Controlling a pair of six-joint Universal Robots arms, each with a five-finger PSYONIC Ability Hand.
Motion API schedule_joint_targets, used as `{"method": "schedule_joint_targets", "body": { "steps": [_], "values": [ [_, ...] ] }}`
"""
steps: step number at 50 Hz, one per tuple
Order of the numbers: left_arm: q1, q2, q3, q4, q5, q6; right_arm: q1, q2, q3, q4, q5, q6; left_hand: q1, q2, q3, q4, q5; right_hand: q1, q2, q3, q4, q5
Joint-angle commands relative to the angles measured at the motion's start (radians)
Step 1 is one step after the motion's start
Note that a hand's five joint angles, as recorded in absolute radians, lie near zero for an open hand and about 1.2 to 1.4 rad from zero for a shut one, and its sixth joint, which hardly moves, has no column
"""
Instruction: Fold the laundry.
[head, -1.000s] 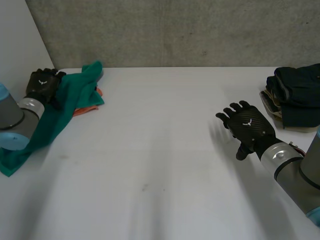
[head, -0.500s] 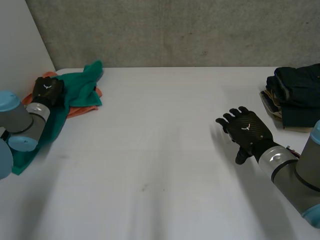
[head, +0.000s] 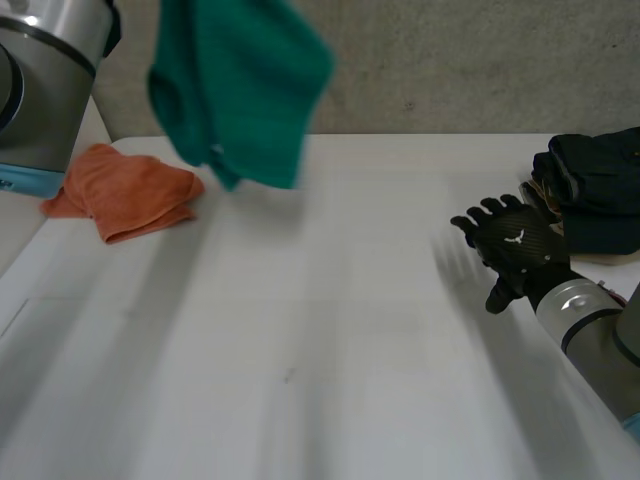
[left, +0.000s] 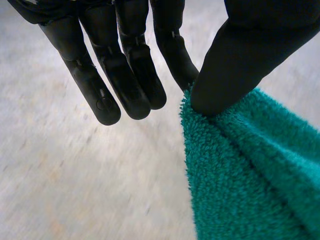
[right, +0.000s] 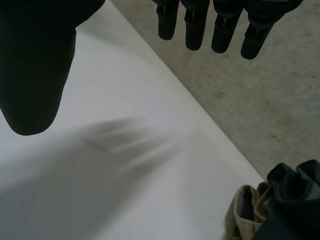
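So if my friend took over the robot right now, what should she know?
The left hand is shut on the green towel, pinching it between thumb and fingers; it hangs in the air above the table.
The right hand is open and holds nothing, near the dark folded pile.
The orange cloth lies crumpled at the table's left.
Done: one pile looks folded. Left: the green towel, then the orange cloth.
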Motion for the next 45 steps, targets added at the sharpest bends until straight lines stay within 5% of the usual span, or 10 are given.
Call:
{"method": "schedule_joint_targets", "body": {
  "steps": [1,13,18,20,22,25,37,45],
  "values": [
    [-0.144,0.034,-0.020,-0.092,-0.038,-0.005,-0.017,-0.062,0.000,0.008,-0.001,0.070,0.254,0.200,0.205,0.197,0.247,-0.050,-0.041,-0.037,-0.036,-0.045],
    [-0.184,-0.260,-0.136,-0.192,-0.134,0.001,-0.063,-0.119,-0.003,0.011,0.010,0.110,0.254,0.200,0.205,0.197,0.247,-0.050,-0.041,-0.037,-0.036,-0.045],
    [-0.189,-0.419,-0.127,-0.278,-0.252,0.015,-0.073,-0.124,-0.005,0.018,0.014,0.111,0.254,0.200,0.205,0.197,0.247,-0.050,-0.041,-0.037,-0.036,-0.045],
    [-0.187,-0.437,-0.124,-0.290,-0.295,0.031,-0.070,-0.125,-0.008,0.043,0.014,0.110,-0.014,-0.068,-0.063,-0.071,-0.021,-0.050,-0.041,-0.037,-0.036,-0.045],
    [-0.185,-0.431,-0.130,-0.293,-0.343,0.063,-0.068,-0.125,-0.012,0.069,0.014,0.110,-0.494,-0.548,-0.543,-0.551,-0.501,-0.050,-0.041,-0.037,-0.036,-0.045],
    [-0.188,-0.362,-0.141,-0.300,-0.366,0.109,-0.065,-0.124,-0.023,0.136,0.014,0.113,-0.699,-0.753,-0.748,-0.756,-0.706,-0.050,-0.041,-0.037,-0.036,-0.045],
    [-0.313,0.005,-0.458,-0.297,-0.377,0.129,0.036,-0.230,-0.055,0.540,0.014,0.173,-0.694,-0.748,-0.743,-0.751,-0.701,-0.050,-0.041,-0.037,-0.036,-0.045],
    [-0.428,0.021,-0.670,-0.292,-0.378,0.124,0.173,-0.262,0.047,0.557,0.013,0.171,-0.679,-0.733,-0.728,-0.736,-0.686,0.015,0.024,0.029,0.030,0.021]
  ]
}}
